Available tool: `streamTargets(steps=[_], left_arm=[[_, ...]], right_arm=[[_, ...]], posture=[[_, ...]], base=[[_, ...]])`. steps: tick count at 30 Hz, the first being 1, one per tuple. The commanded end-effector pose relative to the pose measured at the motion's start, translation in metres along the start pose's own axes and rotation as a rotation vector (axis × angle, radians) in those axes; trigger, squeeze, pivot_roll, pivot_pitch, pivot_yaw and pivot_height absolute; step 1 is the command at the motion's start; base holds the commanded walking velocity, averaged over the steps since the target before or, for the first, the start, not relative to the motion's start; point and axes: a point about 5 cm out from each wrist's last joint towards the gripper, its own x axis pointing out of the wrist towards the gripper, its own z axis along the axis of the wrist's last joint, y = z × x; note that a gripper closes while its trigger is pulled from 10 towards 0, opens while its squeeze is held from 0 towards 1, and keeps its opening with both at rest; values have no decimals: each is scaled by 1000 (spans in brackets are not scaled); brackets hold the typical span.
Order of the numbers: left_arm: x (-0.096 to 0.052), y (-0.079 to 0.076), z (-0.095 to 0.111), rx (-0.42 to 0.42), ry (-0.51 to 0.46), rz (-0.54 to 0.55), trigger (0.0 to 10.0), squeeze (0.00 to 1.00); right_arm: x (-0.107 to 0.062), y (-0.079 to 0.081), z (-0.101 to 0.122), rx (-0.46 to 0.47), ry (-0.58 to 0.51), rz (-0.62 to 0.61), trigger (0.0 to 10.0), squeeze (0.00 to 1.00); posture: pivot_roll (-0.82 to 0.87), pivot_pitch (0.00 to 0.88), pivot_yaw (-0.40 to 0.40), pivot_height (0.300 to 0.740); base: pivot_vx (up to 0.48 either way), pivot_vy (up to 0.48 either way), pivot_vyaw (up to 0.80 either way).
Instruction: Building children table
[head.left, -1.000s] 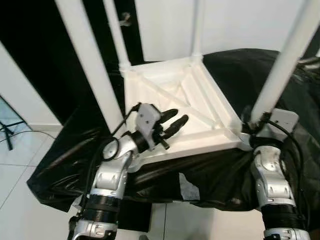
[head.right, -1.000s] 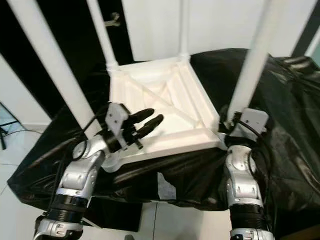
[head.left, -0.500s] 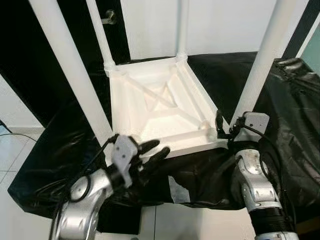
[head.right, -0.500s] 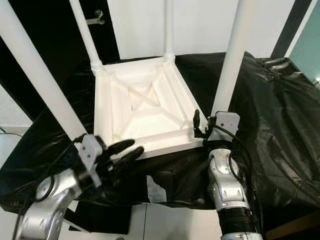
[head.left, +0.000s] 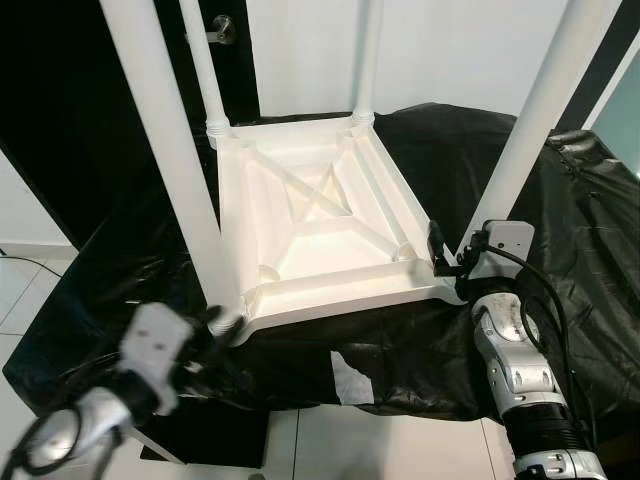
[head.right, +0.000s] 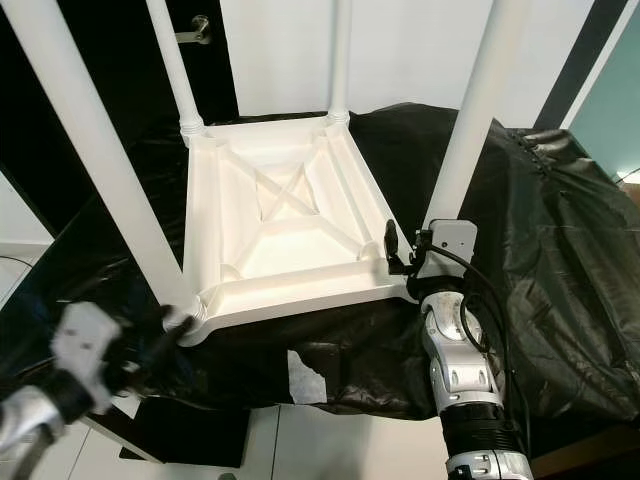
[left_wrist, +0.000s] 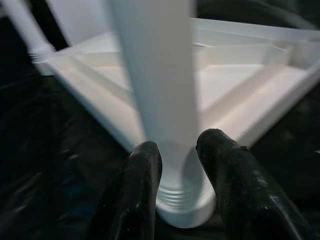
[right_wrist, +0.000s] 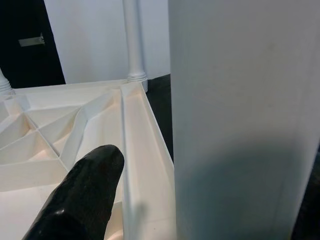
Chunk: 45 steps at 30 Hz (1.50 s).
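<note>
A white children's table (head.left: 340, 295) lies upside down on a black plastic sheet, with its legs pointing up. My left gripper (head.left: 200, 340) is low at the front left and blurred. In the left wrist view it (left_wrist: 180, 142) is open, its fingers (left_wrist: 142, 190) on either side of the threaded base of the near-left leg (head.left: 170, 160). My right gripper (head.left: 448, 255) sits at the foot of the near-right leg (head.left: 535, 130). One finger (right_wrist: 90, 180) stands apart from the leg (right_wrist: 240, 115); the other is hidden behind it.
The black sheet (head.left: 560, 200) drapes over the low surface and hangs to the white tiled floor (head.left: 330, 440). A pale torn patch (head.left: 348, 380) shows on its front. A black door with a handle (head.left: 222, 30) and a white wall stand behind.
My left arm has pulled back from over the table's frame, dropping down and left to the near-left leg's base. The right gripper stays at the near-right leg. The camera has shifted.
</note>
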Motion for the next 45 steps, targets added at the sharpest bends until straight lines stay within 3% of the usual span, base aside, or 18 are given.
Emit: streamTargets(steps=[1,6,10,15,21,25,29,37,42,45], left_arm=[[-2,3,-1,-7,7,37,10000,0],[-5,7,-2,-4,9,82,10000,0],[-5,17,-6,2,33,192,10000,0],[7,30,-10,77,47,420,10000,0],[16,35,-8,109,34,535,10000,0],[39,36,-9,161,58,686,10000,0],[47,35,-13,164,85,738,10000,0],[57,51,-21,181,119,821,10000,0],[69,63,-23,181,137,876,10000,0],[86,63,-22,164,112,876,10000,0]], right_arm=[[-2,9,0,8,-4,54,10000,0],[-6,8,-4,12,7,48,10000,0],[-8,6,-4,22,8,31,10000,0],[-13,7,-5,37,14,22,10000,0],[-15,7,-5,43,15,14,10000,0],[-19,9,-5,51,17,8,10000,0],[-23,9,-5,53,21,2,10000,0],[-27,8,-6,56,25,-12,10000,0],[-30,9,-8,70,44,-17,10000,0],[-37,15,-10,70,68,4,10000,0]], posture=[[122,0,-48,740],[122,0,-43,740],[111,0,-33,740],[93,0,-23,740],[80,0,-13,740],[49,0,1,740],[27,0,14,740],[-3,0,34,740],[-17,0,43,740],[-32,0,45,740]], base=[[0,0,0],[0,0,0],[0,0,0],[0,0,0],[0,0,0],[0,0,0],[0,0,0],[0,0,0],[0,0,0],[0,0,0]])
